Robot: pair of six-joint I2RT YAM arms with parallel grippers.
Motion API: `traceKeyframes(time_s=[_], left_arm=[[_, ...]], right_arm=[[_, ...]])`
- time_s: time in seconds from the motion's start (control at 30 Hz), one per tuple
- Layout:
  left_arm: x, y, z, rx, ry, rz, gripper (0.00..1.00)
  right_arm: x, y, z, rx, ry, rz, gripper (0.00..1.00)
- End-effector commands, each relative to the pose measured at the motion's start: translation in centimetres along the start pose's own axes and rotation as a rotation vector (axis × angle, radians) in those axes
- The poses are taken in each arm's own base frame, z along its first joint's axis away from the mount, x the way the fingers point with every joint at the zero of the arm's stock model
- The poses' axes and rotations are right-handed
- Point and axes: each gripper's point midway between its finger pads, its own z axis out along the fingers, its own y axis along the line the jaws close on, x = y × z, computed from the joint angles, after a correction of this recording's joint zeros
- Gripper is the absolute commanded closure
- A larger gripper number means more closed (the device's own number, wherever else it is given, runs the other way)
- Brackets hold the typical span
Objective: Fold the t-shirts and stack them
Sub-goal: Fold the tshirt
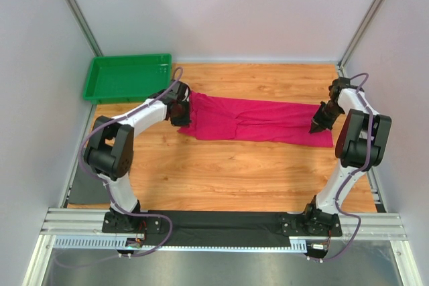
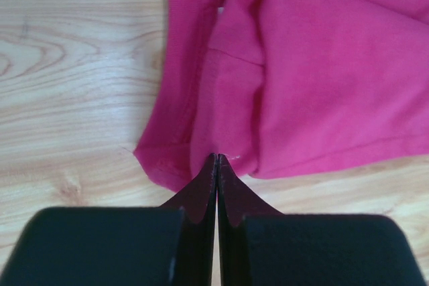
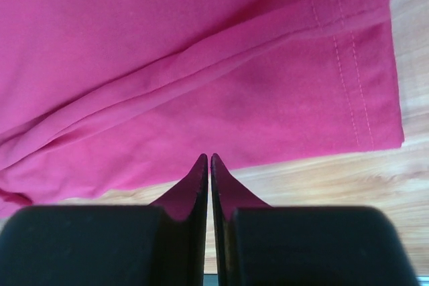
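Note:
One magenta-pink t-shirt (image 1: 258, 120) lies folded lengthwise in a long band across the far half of the wooden table. My left gripper (image 1: 179, 113) is at its left end. In the left wrist view the jaws are closed, and the fabric (image 2: 301, 72) lies in loose folds beneath the gripper tips (image 2: 218, 157), with no cloth pinched between them. My right gripper (image 1: 316, 125) is at the shirt's right end near the hem. In the right wrist view its tips (image 3: 208, 157) are closed over the shirt's near edge (image 3: 221, 112), where the cloth lies flat and is not pinched.
A green plastic tray (image 1: 127, 77) stands at the far left corner, just behind the left arm. Bare wooden tabletop (image 1: 234, 172) lies between the shirt and the arm bases. White walls with metal posts close in the left, right and far sides.

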Motion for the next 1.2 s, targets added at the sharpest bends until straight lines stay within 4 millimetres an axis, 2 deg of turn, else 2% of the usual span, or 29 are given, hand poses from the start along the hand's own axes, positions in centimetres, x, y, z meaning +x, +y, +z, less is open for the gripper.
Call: traceKeyframes(time_s=[0.0, 0.2, 0.33, 0.4, 0.5, 0.57, 0.67, 0.77, 0.83, 0.9, 0.93, 1.0, 1.1, 1.17], left_arm=[[0.8, 1.9, 1.9, -0.059, 0.034, -0.033, 1.00], [4.4, 5.4, 3.4, -0.167, 0.150, -0.047, 1.00], [5.5, 5.6, 2.6, -0.167, 0.171, -0.056, 1.00], [5.4, 4.9, 1.4, -0.134, 0.154, -0.078, 0.99], [4.8, 3.4, -1.0, -0.066, 0.125, -0.101, 0.94], [3.6, 2.2, -3.0, -0.024, 0.083, -0.101, 0.88], [2.1, 0.9, -5.7, 0.016, 0.024, -0.081, 0.79], [0.4, -0.5, -7.0, 0.076, -0.028, -0.074, 0.76], [-0.4, -1.2, -7.1, 0.107, -0.045, -0.073, 0.75], [-0.7, -2.0, -6.3, 0.142, -0.036, -0.077, 0.75], [-0.5, -2.1, -5.5, 0.150, -0.016, -0.079, 0.72], [-0.8, -3.4, -5.0, 0.220, -0.016, -0.065, 0.69], [-1.6, -4.7, -4.6, 0.307, -0.039, -0.019, 0.66], [-2.0, -4.5, -4.1, 0.298, -0.047, -0.011, 0.62]], right_arm=[[-0.9, -1.0, 1.3, 0.044, -0.016, -0.033, 0.96], [-0.3, -3.6, 2.7, 0.135, 0.006, -0.016, 0.95], [0.2, -4.4, 2.8, 0.146, 0.020, -0.002, 0.94], [0.7, -4.5, 2.6, 0.143, 0.021, -0.001, 0.93], [0.6, -4.7, 1.4, 0.153, -0.004, 0.003, 0.92], [0.1, -4.4, 0.1, 0.147, -0.037, 0.006, 0.92], [-1.3, -3.1, -1.9, 0.099, -0.105, 0.020, 0.89], [-2.1, -2.0, -2.4, 0.061, -0.109, 0.038, 0.86], [-1.6, -1.7, -1.3, 0.043, -0.068, 0.064, 0.85], [-1.0, -1.7, 0.0, 0.023, -0.042, 0.095, 0.85], [0.2, -2.2, 0.9, 0.023, -0.007, 0.111, 0.84], [0.5, -2.3, 1.5, 0.010, -0.011, 0.084, 0.82], [1.0, -1.1, 0.6, -0.063, -0.060, 0.015, 0.73], [1.4, 1.2, -0.6, -0.137, -0.095, -0.051, 0.67]])
